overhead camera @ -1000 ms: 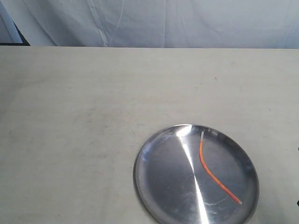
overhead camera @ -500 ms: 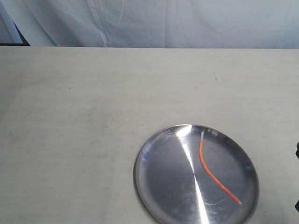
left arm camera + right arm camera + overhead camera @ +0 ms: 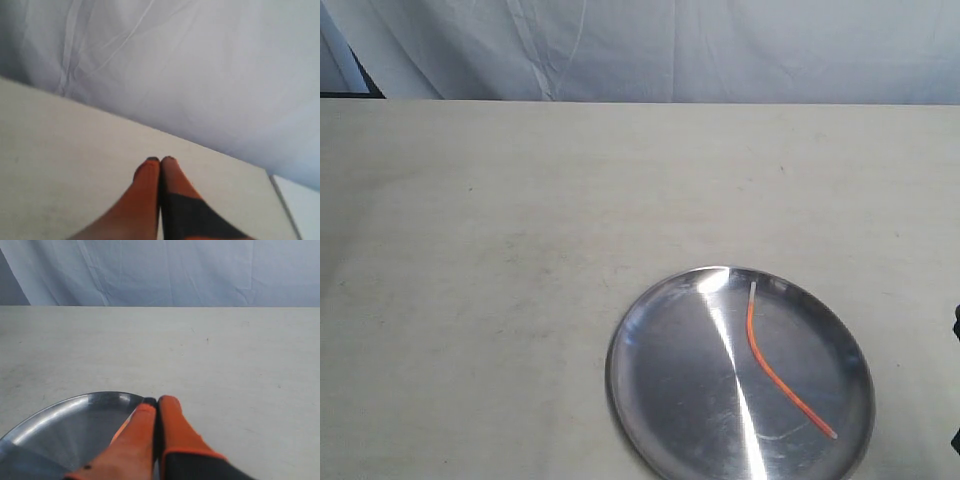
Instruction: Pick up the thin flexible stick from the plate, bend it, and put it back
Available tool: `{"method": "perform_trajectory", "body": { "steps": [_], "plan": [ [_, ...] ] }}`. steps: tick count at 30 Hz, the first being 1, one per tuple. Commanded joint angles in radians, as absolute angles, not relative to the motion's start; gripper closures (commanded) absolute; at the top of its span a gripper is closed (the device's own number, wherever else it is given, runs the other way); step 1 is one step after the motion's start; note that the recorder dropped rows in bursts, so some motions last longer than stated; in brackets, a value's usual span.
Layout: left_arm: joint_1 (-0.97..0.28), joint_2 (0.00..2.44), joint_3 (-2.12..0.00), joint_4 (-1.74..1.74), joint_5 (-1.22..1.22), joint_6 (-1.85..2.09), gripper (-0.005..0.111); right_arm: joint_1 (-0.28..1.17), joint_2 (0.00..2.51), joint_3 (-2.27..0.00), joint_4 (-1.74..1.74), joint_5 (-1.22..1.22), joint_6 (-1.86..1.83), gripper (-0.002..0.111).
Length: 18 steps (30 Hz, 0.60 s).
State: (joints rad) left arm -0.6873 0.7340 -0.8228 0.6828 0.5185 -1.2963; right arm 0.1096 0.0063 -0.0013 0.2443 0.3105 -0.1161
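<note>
The thin flexible stick [image 3: 767, 369] lies curved on the right half of the plate [image 3: 670, 390], its whitish tips toward the far rim and the near right rim. Neither gripper touches it. My right gripper [image 3: 157, 400] is shut with nothing between its orange fingers and hovers at the edge of the plate [image 3: 60, 415]. A pale orange streak [image 3: 117, 434] shows beside one finger; whether it is the stick or a reflection I cannot tell. My left gripper [image 3: 160, 159] is shut and empty over bare table, with the plate out of its view.
The pale table [image 3: 520, 250] stretches back to a white cloth backdrop [image 3: 720, 50]. The plate sits near the table's front right, cut off by the bottom of the exterior view. A dark sliver [image 3: 957, 322] shows at the right edge.
</note>
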Motion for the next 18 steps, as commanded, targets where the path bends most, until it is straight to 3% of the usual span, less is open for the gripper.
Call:
{"method": "perform_trajectory", "body": {
  "steps": [1, 4, 9, 18],
  "plan": [
    [-0.470, 0.686, -0.640, 0.384, 0.342, -1.367, 0.107, 0.104, 0.000, 0.000, 0.239, 0.306, -0.121, 0.107],
    [-0.339, 0.617, -0.497, 0.239, 0.280, -1.365, 0.107, 0.104, 0.000, 0.000, 0.239, 0.306, -0.121, 0.107],
    [-0.243, 0.405, -0.307, 0.183, 0.277, -1.326, 0.107, 0.104, 0.000, 0.000, 0.239, 0.306, -0.121, 0.107],
    [-0.091, 0.160, -0.065, 0.221, -0.060, -0.754, 0.107, 0.104, 0.000, 0.000, 0.239, 0.306, -0.121, 0.107]
  ]
}}
